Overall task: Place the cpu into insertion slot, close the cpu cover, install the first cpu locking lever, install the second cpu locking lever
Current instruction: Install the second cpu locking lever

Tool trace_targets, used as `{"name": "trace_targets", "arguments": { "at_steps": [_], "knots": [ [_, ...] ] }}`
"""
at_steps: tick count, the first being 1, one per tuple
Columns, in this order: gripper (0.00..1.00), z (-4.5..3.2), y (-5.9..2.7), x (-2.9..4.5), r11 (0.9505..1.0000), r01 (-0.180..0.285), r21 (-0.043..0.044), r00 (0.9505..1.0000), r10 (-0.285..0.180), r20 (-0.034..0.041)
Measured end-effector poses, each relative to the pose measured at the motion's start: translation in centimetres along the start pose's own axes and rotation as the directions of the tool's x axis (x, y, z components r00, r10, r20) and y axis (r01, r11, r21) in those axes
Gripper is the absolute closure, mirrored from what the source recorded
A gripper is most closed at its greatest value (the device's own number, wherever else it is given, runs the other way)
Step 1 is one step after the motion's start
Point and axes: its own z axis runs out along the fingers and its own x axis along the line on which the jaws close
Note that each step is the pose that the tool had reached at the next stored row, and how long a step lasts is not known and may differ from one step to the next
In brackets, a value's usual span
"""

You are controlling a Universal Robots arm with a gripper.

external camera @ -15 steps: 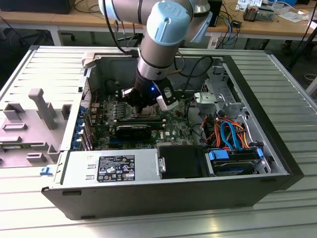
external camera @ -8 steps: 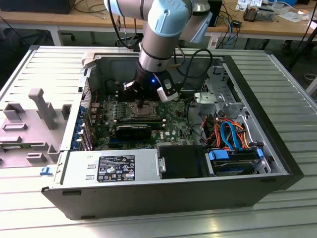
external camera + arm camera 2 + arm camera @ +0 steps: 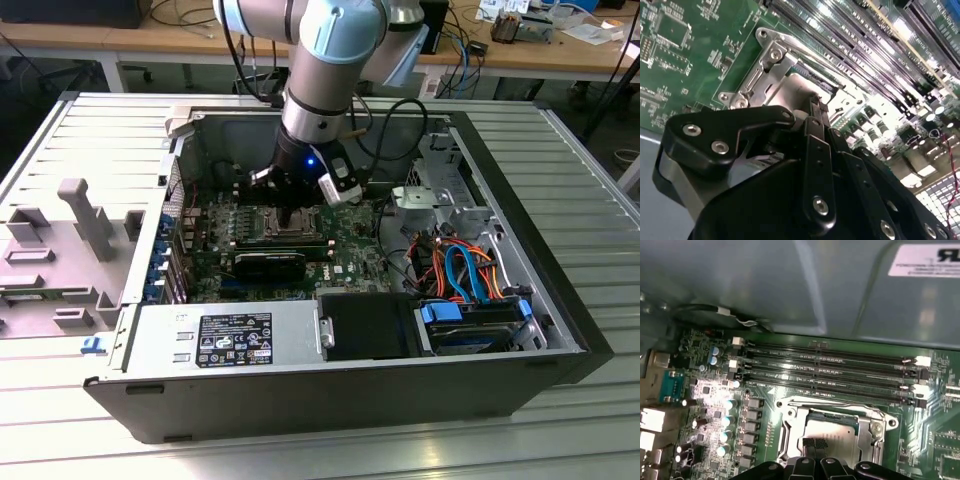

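Note:
In the exterior view my gripper [image 3: 288, 215] reaches down into an open computer case, right over the insertion slot [image 3: 280, 230] on the green motherboard [image 3: 350, 262]. In the first wrist view the cpu [image 3: 837, 430] lies in the insertion slot [image 3: 790, 426], its dull silver top facing up. The silver cpu cover [image 3: 875, 421] appears to lie flat around the chip. My gripper [image 3: 815, 444] is shut, its tips together on the near edge of the chip. The second wrist view shows the gripper [image 3: 816, 104] against the silver socket frame [image 3: 771, 67]. The locking levers are hard to make out.
Long black memory slots [image 3: 830, 372] run beside the socket, with the grey case wall [image 3: 790, 285] beyond them. A power supply [image 3: 225, 335], a drive cage with blue tabs [image 3: 470, 325] and orange and blue cables [image 3: 460, 265] fill the case. A grey fixture [image 3: 85, 215] stands at the exterior view's left.

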Motion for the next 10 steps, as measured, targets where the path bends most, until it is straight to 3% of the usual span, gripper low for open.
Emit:
{"name": "trace_targets", "arguments": {
  "at_steps": [3, 6, 10],
  "knots": [
    [0.89, 0.04, -0.01, -0.22, 0.9995, -0.03, -0.0055, 0.9996, 0.03, 0.0015],
    [0.89, -0.11, 0.02, -0.5, 0.9994, -0.033, -0.0036, 0.9994, 0.033, 0.0009],
    [0.89, -1.06, 0.09, -0.45, 0.9994, -0.033, -0.0026, 0.9994, 0.033, 0.0004]
  ]
}}
